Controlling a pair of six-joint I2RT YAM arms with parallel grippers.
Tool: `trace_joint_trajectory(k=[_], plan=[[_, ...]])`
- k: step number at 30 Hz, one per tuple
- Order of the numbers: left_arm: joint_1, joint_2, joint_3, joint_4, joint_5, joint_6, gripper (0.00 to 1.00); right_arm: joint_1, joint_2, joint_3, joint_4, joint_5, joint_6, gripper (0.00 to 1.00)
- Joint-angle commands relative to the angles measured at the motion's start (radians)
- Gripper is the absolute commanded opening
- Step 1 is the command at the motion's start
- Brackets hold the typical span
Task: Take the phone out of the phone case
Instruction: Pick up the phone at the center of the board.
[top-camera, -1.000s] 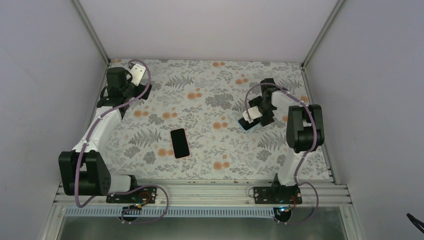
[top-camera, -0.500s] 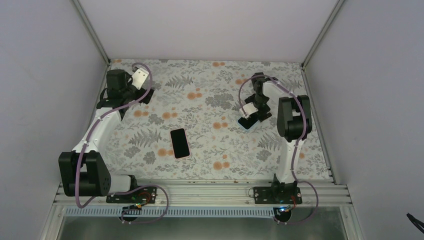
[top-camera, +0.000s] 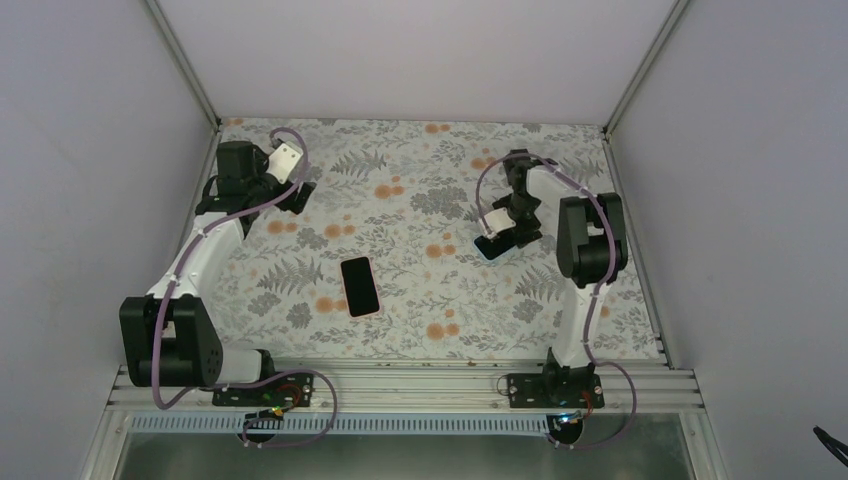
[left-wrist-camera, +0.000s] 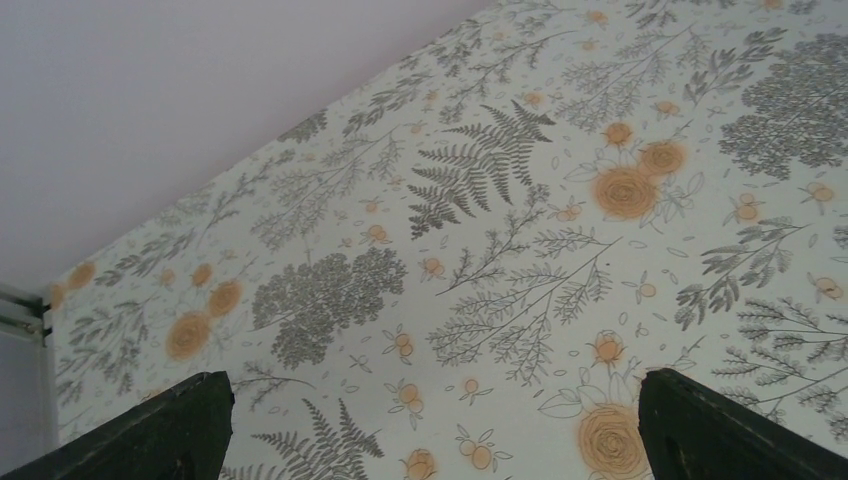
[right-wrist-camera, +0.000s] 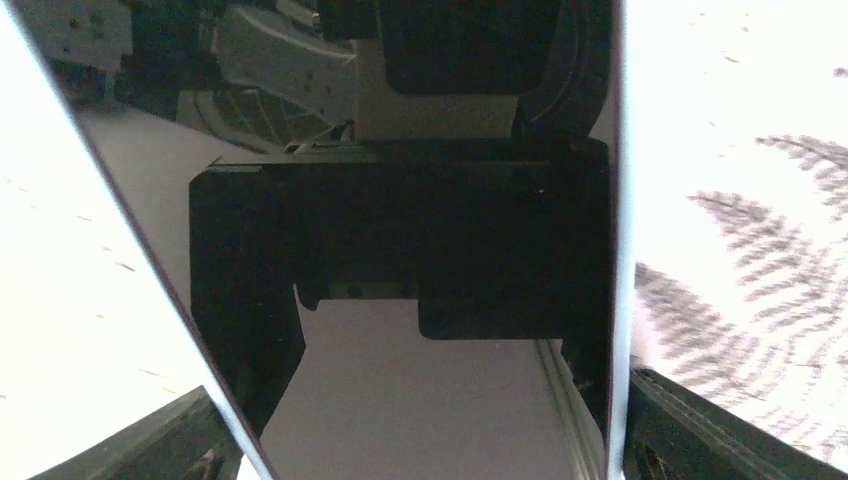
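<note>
- Camera above: the right end effector (top-camera: 497, 238) sits over the phone (top-camera: 489, 248) at the right of the table (top-camera: 400, 160). The left end effector (top-camera: 302, 189) is well apart, at the back left.
- Left wrist: fingers (left-wrist-camera: 150, 430) released wide, only tablecloth between.
- Right wrist: the glossy screen fills the gap and the phone case (right-wrist-camera: 614, 200) shows as a pale rim. Whether the fingers (right-wrist-camera: 690, 430) press, I cannot tell. Squeezing the rim would likely clamp the phone inside, and unbraced it may slide.

Mirror-glossy, smooth: black glass-fronted phone (right-wrist-camera: 400, 250), with a sleek pale blue case rim (right-wrist-camera: 621, 200). Matt, printed, cloth-like: floral table cover (left-wrist-camera: 500, 250). Ribbed, dull-sheened: silver metal rail (top-camera: 400, 385). Smooth, faintly shiny plastic: white arm shell (top-camera: 205, 255).
</note>
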Motion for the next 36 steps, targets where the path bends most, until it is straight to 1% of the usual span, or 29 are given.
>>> trace_joint_trajectory(k=[1,3,7,9,11,13,15,20,23,27,30,32,33,36], plan=[[0.007,0.017,0.046,-0.024,0.076,0.015,1.0,0.014,-0.076,-0.15,-0.032,-0.09,0.127,0.87],[0.007,0.024,0.064,-0.039,0.094,0.014,1.0,0.023,-0.108,-0.191,-0.019,-0.141,0.188,0.84],[0.005,0.029,0.101,-0.072,0.145,0.003,1.0,0.062,-0.131,-0.221,-0.026,-0.196,0.395,0.84],[0.006,0.042,0.131,-0.095,0.19,-0.01,1.0,0.074,-0.14,-0.239,-0.031,-0.226,0.471,0.83],[-0.005,0.08,0.17,-0.132,0.245,-0.017,1.0,0.083,-0.16,-0.272,-0.007,-0.248,0.526,0.81],[-0.03,0.155,0.238,-0.193,0.25,-0.029,1.0,0.087,-0.181,-0.293,0.015,-0.277,0.569,0.79],[-0.055,0.251,0.36,-0.279,0.269,-0.047,1.0,0.088,-0.196,-0.297,0.053,-0.311,0.623,0.74],[-0.096,0.472,0.598,-0.421,0.402,-0.134,1.0,0.088,-0.242,-0.302,0.151,-0.386,0.747,0.73],[-0.125,0.618,0.776,-0.535,0.433,-0.174,1.0,0.089,-0.259,-0.3,0.214,-0.402,0.813,0.72],[-0.164,0.81,0.995,-0.699,0.526,-0.238,1.0,0.089,-0.292,-0.318,0.331,-0.403,0.866,0.71],[-0.204,0.941,1.156,-0.839,0.566,-0.248,1.0,0.09,-0.308,-0.32,0.403,-0.405,0.907,0.69],[-0.224,1.011,1.267,-0.901,0.589,-0.255,1.0,0.089,-0.312,-0.312,0.441,-0.408,0.937,0.68],[-0.229,1.036,1.3,-0.91,0.616,-0.266,1.0,0.089,-0.313,-0.308,0.459,-0.408,0.951,0.68],[-0.25,1.052,1.301,-0.881,0.649,-0.289,1.0,0.09,-0.299,-0.285,0.497,-0.409,0.99,0.68]])
